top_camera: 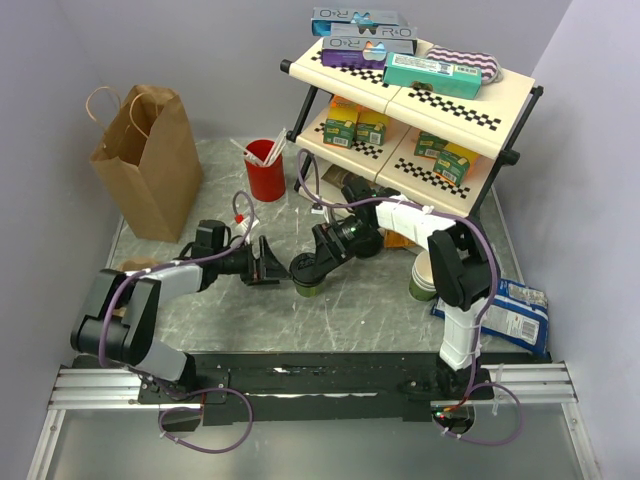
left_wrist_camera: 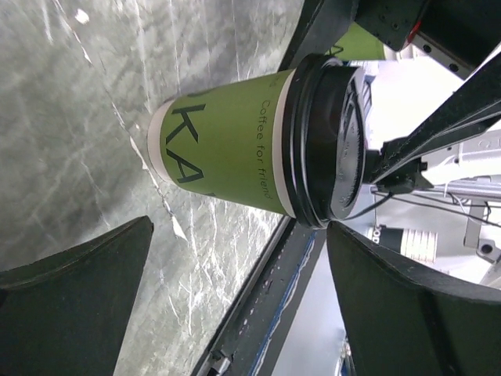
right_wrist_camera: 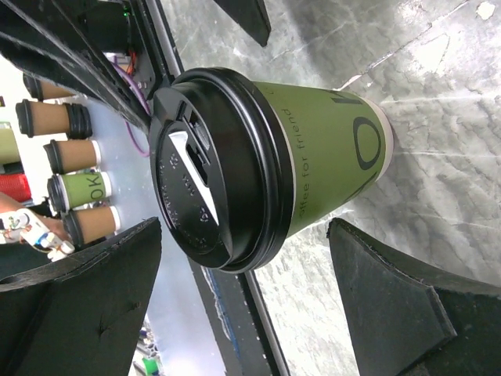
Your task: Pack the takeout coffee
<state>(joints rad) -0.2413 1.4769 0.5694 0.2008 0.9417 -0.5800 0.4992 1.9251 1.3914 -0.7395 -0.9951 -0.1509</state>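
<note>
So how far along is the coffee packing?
Done: nothing packed; the green paper cup with black plastic lid stands on the grey marbled table, outside the brown paper bag. In hand: left tool and right tool both open, flanking it, neither gripping. Left: grasp, carry, bag it.

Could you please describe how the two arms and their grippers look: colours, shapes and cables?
The left arm has grey links and black joints; the right arm has white links and black joints. A purple cable runs along each arm and loops at its base. The left gripper and the right gripper are black, with broad, matt, wedge-shaped fingers.
</note>
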